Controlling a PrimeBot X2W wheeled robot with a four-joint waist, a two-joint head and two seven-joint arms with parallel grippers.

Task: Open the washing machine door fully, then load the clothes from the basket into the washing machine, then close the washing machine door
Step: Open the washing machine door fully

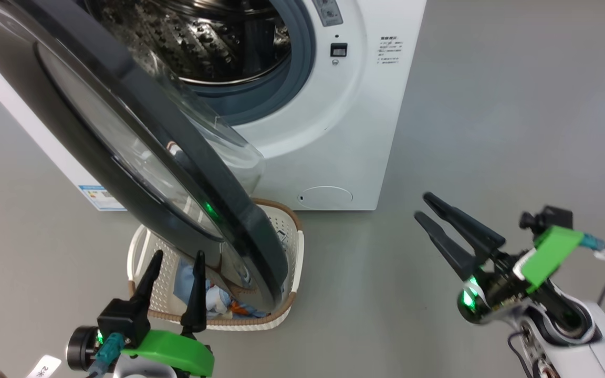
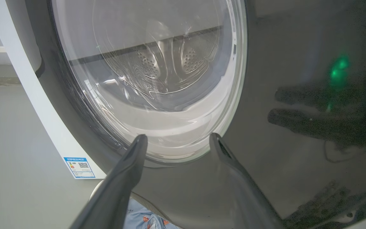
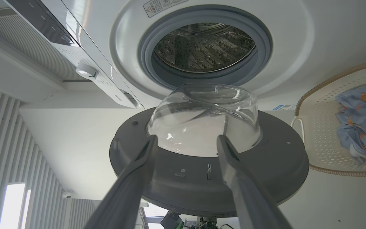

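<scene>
From the head we see our left gripper (image 1: 179,253) with its fingers spread wide and nothing between them, reaching over the basket's near rim. The clothes (image 1: 217,307) lie in the basket below and to the right of the fingers. The washing machine door (image 1: 176,136) stands partly swung out, its lower edge over the basket and close above this gripper. Our right gripper (image 1: 421,206) is well off to the door's right, fingers parted and empty, pointing toward the washing machine (image 1: 334,131).

Our left wrist view gives us the door's glossy outer face, with a dark reflection (image 2: 297,117) of gripper fingers to the right of ours and a blue energy sticker (image 2: 79,167) low to their left. Our right wrist view gives the door's grey inner side, with the clear glass bowl (image 3: 202,121) just ahead of the fingertips and the steel drum (image 3: 202,47) beyond it.

Machine and basket stand on a plain grey floor (image 1: 491,131). Left of our right fingers are a white slatted wall (image 3: 11,143) and a bright window (image 3: 11,203).
</scene>
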